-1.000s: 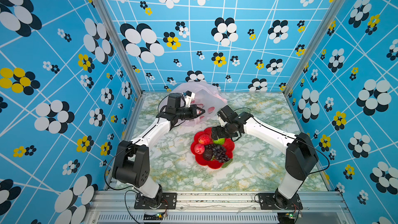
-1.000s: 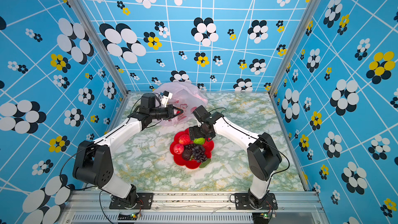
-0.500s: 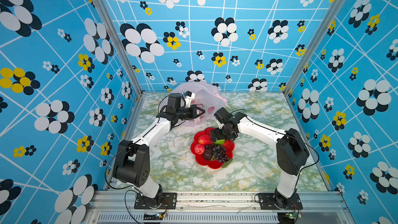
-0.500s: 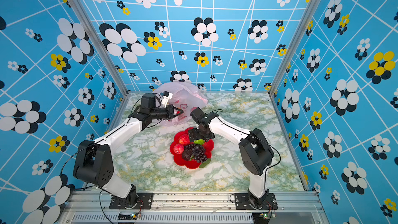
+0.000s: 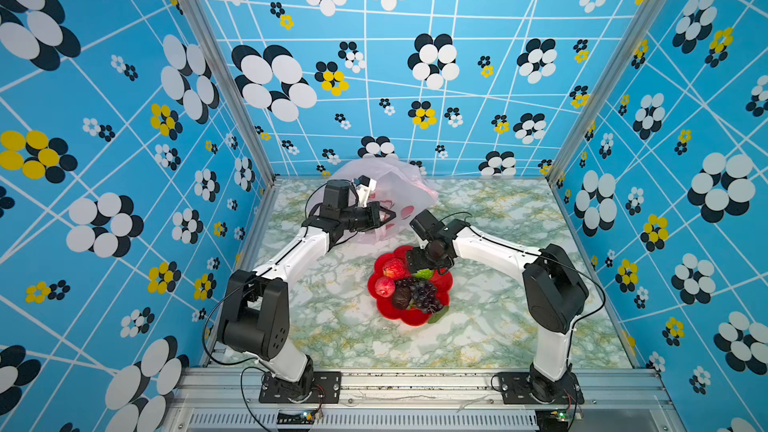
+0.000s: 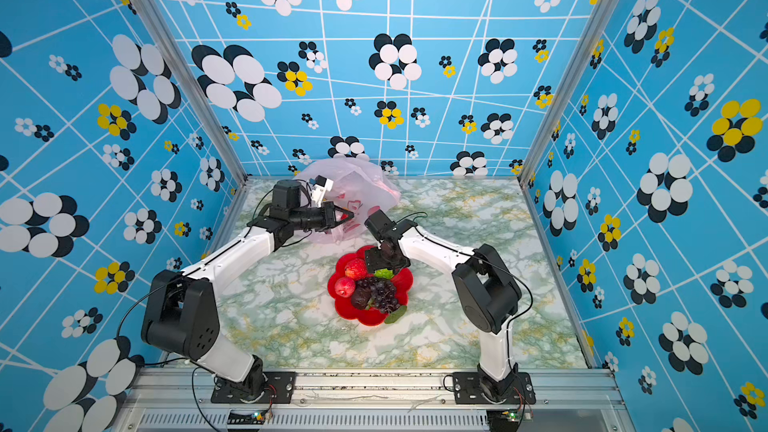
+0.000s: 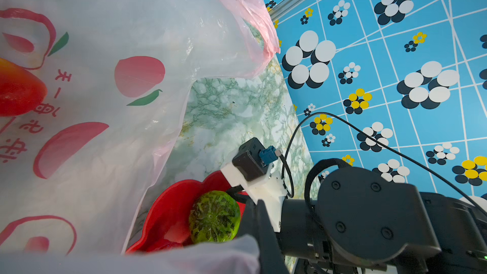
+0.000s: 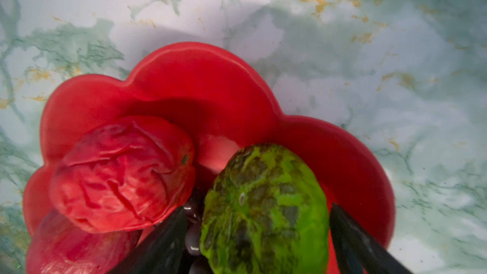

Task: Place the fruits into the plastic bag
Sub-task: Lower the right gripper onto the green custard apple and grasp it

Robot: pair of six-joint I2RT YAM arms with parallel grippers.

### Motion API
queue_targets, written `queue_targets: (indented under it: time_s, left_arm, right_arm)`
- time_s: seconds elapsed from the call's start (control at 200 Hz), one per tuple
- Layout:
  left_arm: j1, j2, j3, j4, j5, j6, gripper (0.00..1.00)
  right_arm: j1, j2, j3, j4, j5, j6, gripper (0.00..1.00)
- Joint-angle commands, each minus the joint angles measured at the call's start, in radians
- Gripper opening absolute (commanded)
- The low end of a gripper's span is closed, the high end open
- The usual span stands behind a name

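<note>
While spread wide astride the bumpy green fruit (image 8: 263,180) at 1 o'clock on the red plate (image 5: 395,314), not clamping it: right gripper (image 8: 257,206), one finger (image 8: 345,228) just beside it, the opposite one apart. Pinched shut on the plastic bag (image 5: 401,184) rim, at 11 o'clock from the plate: left gripper (image 5: 389,215). At 9 to 10 o'clock, two red apples (image 5: 384,287); toward 6, grape bunch (image 5: 424,296) and dark brown fruit (image 5: 401,297).

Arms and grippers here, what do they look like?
Left arm and right arm match: white links, bulky black joint housings, black base plates on an aluminium rail. Thin black cables loop along both. Left gripper and right gripper are black with tapering fingers. Each wrist carries a camera on a white bracket; the right one's is a black cube with a blue plug.
</note>
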Motion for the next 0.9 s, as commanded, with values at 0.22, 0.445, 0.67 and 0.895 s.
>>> queue_targets:
  time_s: [0.22,0.445,0.67,0.895]
  left_arm:
    - [-0.002,0.017,-0.006,0.008,0.005,-0.009,0.00]
    - [-0.001,0.021,-0.005,0.007,0.006,-0.009,0.00]
    - [-0.002,0.021,-0.005,0.007,0.006,-0.011,0.00]
    - [-0.001,0.023,-0.007,0.007,0.006,-0.011,0.00]
  right_arm:
    - [0.008,0.060,-0.030,0.057,0.012,0.028,0.85]
    - [0.006,0.060,-0.049,0.076,0.019,0.036,0.75]
    - [0.007,0.003,-0.066,0.100,0.046,0.040,0.61]
    - [0.006,-0.077,-0.081,0.124,0.049,0.048,0.59]
